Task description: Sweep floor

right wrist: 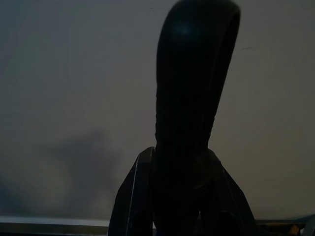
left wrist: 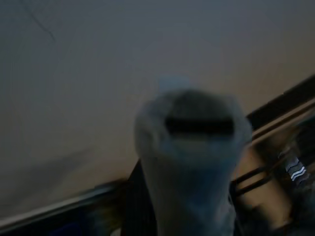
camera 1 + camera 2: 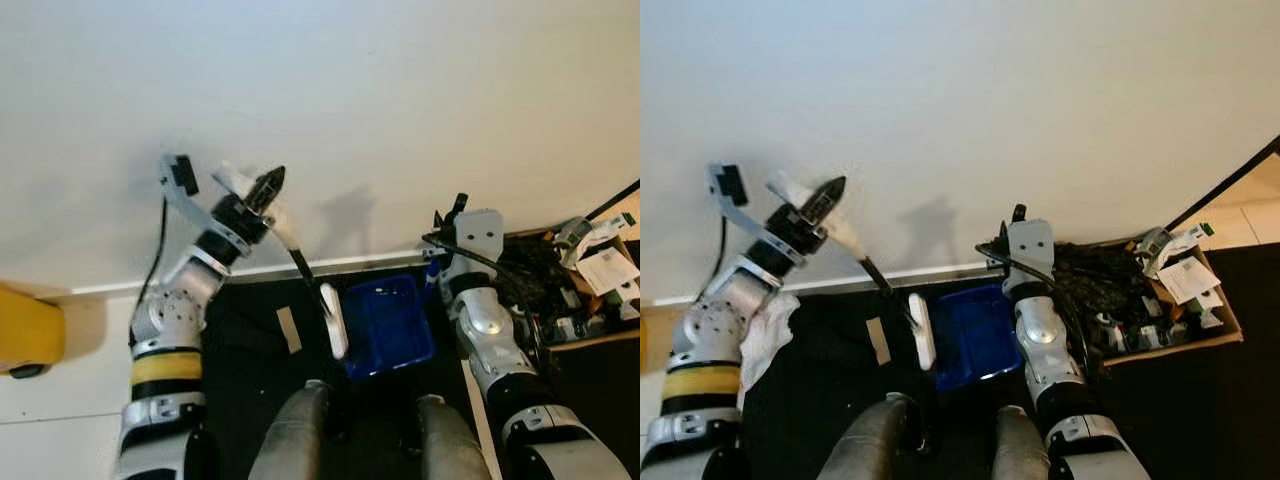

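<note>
The left end effector (image 3: 268,186) is clamping a white brush handle (image 3: 285,232) in front of the wall; the brush head (image 3: 333,320) is hanging just beside a blue dustpan (image 3: 388,324). The right eye view is adding a white cloth (image 3: 765,335). The right end effector (image 1: 197,98) is gripping a dark handle (image 1: 189,73).

No readable text anywhere: the white paper slips (image 3: 606,268) in the cardboard box (image 3: 1220,330) carry print (too small and blurred to make out), and no brand or number shows elsewhere.
</note>
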Tool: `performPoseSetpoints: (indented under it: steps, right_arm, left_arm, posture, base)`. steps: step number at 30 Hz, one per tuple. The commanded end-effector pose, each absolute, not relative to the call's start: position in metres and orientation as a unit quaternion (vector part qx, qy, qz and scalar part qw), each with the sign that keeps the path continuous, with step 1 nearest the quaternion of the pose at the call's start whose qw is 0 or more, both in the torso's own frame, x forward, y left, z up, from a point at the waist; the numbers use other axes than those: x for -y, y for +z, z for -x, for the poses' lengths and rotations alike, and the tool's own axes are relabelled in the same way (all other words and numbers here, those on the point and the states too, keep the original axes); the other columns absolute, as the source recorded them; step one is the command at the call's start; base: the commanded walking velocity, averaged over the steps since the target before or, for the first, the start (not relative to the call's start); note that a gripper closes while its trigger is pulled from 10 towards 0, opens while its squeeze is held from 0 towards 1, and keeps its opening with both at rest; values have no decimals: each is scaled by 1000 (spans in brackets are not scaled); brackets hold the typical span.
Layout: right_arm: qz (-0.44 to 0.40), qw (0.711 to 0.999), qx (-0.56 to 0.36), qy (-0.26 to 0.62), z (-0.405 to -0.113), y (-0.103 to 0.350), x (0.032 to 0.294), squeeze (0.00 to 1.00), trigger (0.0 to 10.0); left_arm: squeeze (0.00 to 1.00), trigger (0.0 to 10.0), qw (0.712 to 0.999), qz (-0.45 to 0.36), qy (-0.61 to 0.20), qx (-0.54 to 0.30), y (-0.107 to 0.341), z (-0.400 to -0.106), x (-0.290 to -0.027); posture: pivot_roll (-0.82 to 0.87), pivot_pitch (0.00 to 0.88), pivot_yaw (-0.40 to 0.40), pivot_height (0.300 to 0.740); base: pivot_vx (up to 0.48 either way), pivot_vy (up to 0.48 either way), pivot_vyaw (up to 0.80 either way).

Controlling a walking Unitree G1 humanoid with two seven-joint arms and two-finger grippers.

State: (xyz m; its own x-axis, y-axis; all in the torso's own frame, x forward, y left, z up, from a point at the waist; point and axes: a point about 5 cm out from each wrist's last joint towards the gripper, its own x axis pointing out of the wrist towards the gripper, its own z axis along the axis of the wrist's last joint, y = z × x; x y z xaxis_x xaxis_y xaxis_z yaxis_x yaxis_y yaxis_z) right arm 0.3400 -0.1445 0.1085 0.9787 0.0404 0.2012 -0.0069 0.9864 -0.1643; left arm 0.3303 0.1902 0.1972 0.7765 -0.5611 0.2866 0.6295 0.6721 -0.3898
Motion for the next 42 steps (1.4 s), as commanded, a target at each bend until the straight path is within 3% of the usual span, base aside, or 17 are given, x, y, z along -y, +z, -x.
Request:
performPoseSetpoints:
  steps: [1,2,5,10,16,22,26,28,30,31,32,34,35,36,38,39,42]
  right_arm:
    - [81,996,42,7,-330,81,148,0,10000]
    - [81,996,42,7,-330,81,148,0,10000]
    - [79,996,42,6,-330,81,148,0,10000]
    - [75,996,43,7,-330,82,147,0,10000]
    - [27,997,69,-7,-336,99,150,0,10000]
    - [-20,993,111,-28,-343,124,161,0,10000]
    - [-29,992,113,-39,-344,126,166,0,10000]
    - [-30,992,112,-42,-344,125,167,0,10000]
    - [-31,992,111,-45,-343,124,168,0,10000]
    - [-32,992,111,-46,-343,124,169,0,10000]
    - [-33,992,112,-49,-342,123,169,0,10000]
    - [-35,992,111,-50,-341,123,170,0,10000]
    - [-35,992,111,-50,-341,123,170,0,10000]
    - [-37,992,110,-52,-341,122,171,0,10000]
    - [-37,992,110,-52,-341,122,171,0,10000]
    - [-44,991,118,-53,-340,126,172,0,10000]
    - [-54,987,142,-51,-342,139,172,0,10000]
  left_arm:
    - [0,10000,919,196,-332,86,204,-326,-196]
    - [0,10000,919,196,-332,86,204,-326,-196]
    - [0,10000,945,66,-314,62,202,-323,-214]
    - [0,10000,957,23,-281,62,200,-327,-221]
    - [0,10000,976,49,-206,43,203,-333,-227]
    - [0,10000,986,39,-158,42,218,-326,-215]
    - [0,10000,981,51,-183,33,224,-324,-204]
    - [0,10000,985,62,-160,20,221,-325,-202]
    - [0,10000,993,58,-91,-52,203,-326,-199]
    - [0,10000,990,79,-55,-107,188,-322,-196]
    - [0,10000,983,143,-22,-112,185,-316,-191]
    - [0,10000,975,191,0,-113,184,-311,-187]
    - [0,10000,975,191,0,-113,184,-311,-187]
    - [0,10000,958,268,9,-98,187,-308,-182]
    - [0,10000,958,268,9,-98,187,-308,-182]
    - [0,10000,962,257,-83,-47,205,-301,-170]
    - [0,10000,977,165,-136,-6,222,-302,-165]
  posture:
    - [123,358,78,740]
    - [123,358,78,740]
    - [126,361,78,740]
    - [119,356,73,740]
    - [120,344,73,740]
    - [132,322,77,740]
    - [136,306,82,740]
    - [138,298,85,740]
    - [143,286,92,740]
    - [144,274,98,740]
    - [145,263,99,740]
    - [147,259,101,740]
    - [147,259,101,740]
    - [156,243,100,740]
    - [156,243,100,740]
    - [170,198,94,740]
    - [174,173,85,740]
  base:
    - [0,0,0]
    - [0,0,0]
    - [0,0,0]
    - [0,0,0]
    - [0,0,0]
    - [0,0,0]
    - [0,0,0]
    - [0,0,0]
    - [0,0,0]
    - [0,0,0]
    - [0,0,0]
    - [0,0,0]
    - [0,0,0]
    - [0,0,0]
    - [0,0,0]
    - [0,0,0]
    - [0,0,0]
